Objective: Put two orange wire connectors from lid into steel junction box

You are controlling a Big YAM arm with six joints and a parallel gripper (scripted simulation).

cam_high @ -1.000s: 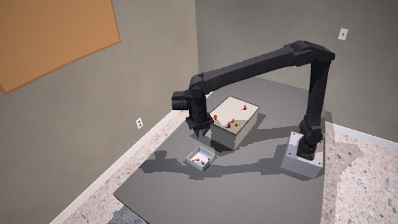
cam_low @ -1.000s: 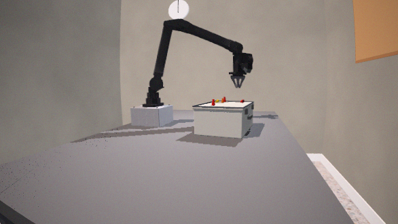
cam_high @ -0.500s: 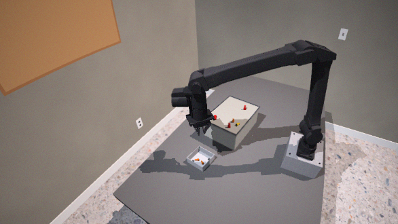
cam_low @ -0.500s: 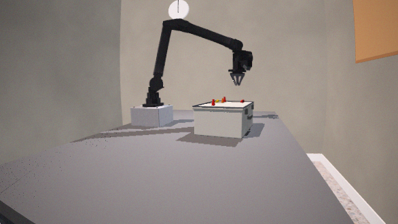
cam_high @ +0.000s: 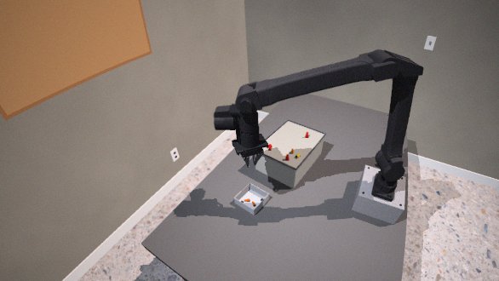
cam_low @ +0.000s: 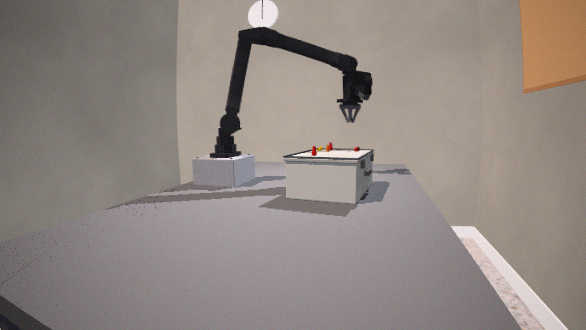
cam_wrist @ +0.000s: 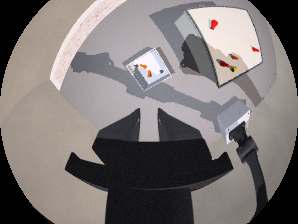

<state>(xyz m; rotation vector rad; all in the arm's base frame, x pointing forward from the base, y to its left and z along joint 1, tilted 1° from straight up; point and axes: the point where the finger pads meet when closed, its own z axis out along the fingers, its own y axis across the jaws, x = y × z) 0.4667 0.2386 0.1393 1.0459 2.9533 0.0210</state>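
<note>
The small steel junction box (cam_high: 252, 198) sits on the dark table in front of the tool case (cam_high: 294, 151). Two orange wire connectors (cam_high: 247, 199) (cam_high: 254, 203) lie inside it. On the case's pale lid are one orange connector (cam_high: 292, 151), a yellow one (cam_high: 298, 156) and three red ones (cam_high: 306, 134). My gripper (cam_high: 251, 162) hangs high in the air beside the case's left corner, above and behind the box. Its fingers stand a little apart with nothing between them. The wrist view shows the box (cam_wrist: 149, 70) beyond the fingertips and the lid (cam_wrist: 222, 43) to the right.
The arm's grey base block (cam_high: 379, 200) stands at the table's right. In the exterior view the case (cam_low: 327, 175) hides the junction box, and the gripper (cam_low: 348, 120) hangs well above the lid. The table's edge runs near the wall on the left.
</note>
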